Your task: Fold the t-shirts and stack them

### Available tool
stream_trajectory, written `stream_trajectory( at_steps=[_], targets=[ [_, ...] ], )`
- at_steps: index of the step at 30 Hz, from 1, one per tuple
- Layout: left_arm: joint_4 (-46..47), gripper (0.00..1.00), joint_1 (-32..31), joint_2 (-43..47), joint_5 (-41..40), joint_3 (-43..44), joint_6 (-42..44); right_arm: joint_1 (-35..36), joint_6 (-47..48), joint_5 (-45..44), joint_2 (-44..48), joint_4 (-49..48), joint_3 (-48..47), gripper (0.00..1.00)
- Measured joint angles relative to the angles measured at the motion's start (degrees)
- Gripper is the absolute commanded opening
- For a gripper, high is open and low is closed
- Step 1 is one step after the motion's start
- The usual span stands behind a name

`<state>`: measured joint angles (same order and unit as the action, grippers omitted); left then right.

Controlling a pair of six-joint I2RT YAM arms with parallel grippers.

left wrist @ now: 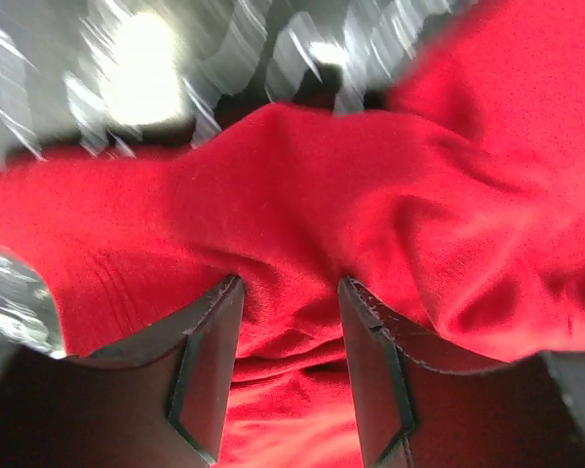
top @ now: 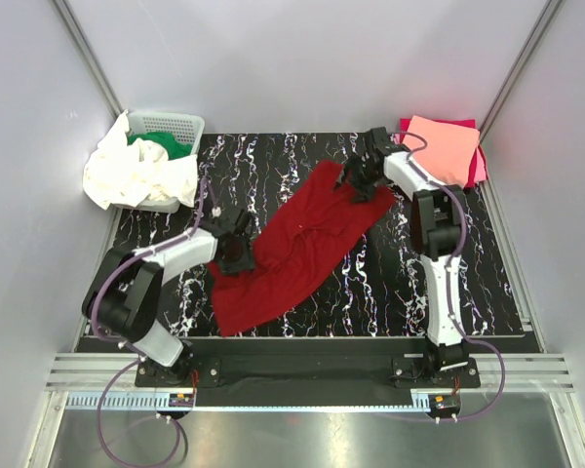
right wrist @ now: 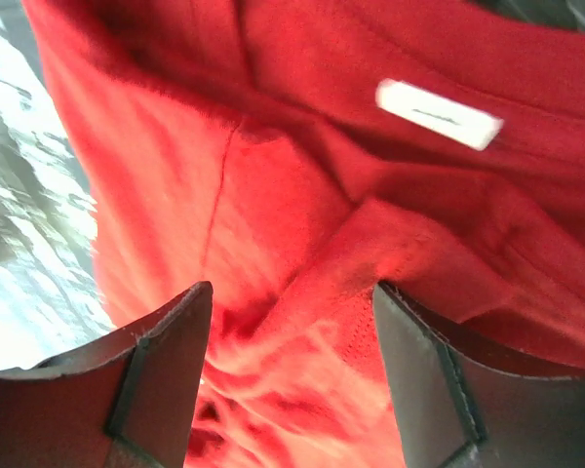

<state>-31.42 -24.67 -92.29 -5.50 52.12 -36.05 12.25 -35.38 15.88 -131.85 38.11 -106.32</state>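
Observation:
The dark red t-shirt [top: 292,249] lies spread out diagonally on the marbled black table [top: 390,283]. My left gripper [top: 236,255] is pressed down on its left edge. In the left wrist view its jaws [left wrist: 291,285] stand apart with a raised fold of red cloth [left wrist: 302,185] between them. My right gripper [top: 359,180] is at the shirt's far right end, by the collar. It is open [right wrist: 291,290] astride bunched cloth below the white neck label [right wrist: 439,114]. A folded salmon pink t-shirt [top: 444,146] lies on a magenta one [top: 480,168] at the back right.
A white lattice basket [top: 180,124] stands at the back left. A crumpled white t-shirt [top: 136,175] hangs over its front, and a green t-shirt [top: 161,146] lies inside. Grey walls close in the table on three sides.

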Motion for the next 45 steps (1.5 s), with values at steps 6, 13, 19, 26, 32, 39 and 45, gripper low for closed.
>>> stream_trajectory(
  at_steps=[6,13,19,26,32,39,45],
  targets=[
    [6.4,0.5,-5.0,8.4,8.3,-9.7,-6.6,2.0,-1.1,7.6,-18.0,5.1,-29.4,0.72],
    [17.0,0.5,-14.3,10.1,17.7,-15.3,-18.6,2.5,-10.0,18.6,-30.7,-3.1,-45.7,0.71],
    [25.3,0.5,-30.4,8.8,23.4,-17.6,-32.1,2.6,-18.9,21.7,-37.0,-15.3,-50.9,0.7],
    [18.4,0.52,-41.5,15.3,19.8,-15.8,-39.1,2.6,-21.9,19.3,-38.0,-21.5,-50.6,0.7],
    [1.9,0.52,-43.8,24.5,9.1,-6.9,-38.9,2.6,-22.3,18.0,-37.6,-24.3,-49.3,0.76],
    [-12.9,0.53,-45.9,30.9,-1.5,-2.6,-38.9,0.5,-23.1,16.7,-33.4,-23.9,-45.1,0.87],
    [-22.4,0.6,-47.1,33.2,-9.6,1.0,-38.2,-2.3,-21.6,19.0,-24.1,-23.0,-39.6,0.9]
  ],
)
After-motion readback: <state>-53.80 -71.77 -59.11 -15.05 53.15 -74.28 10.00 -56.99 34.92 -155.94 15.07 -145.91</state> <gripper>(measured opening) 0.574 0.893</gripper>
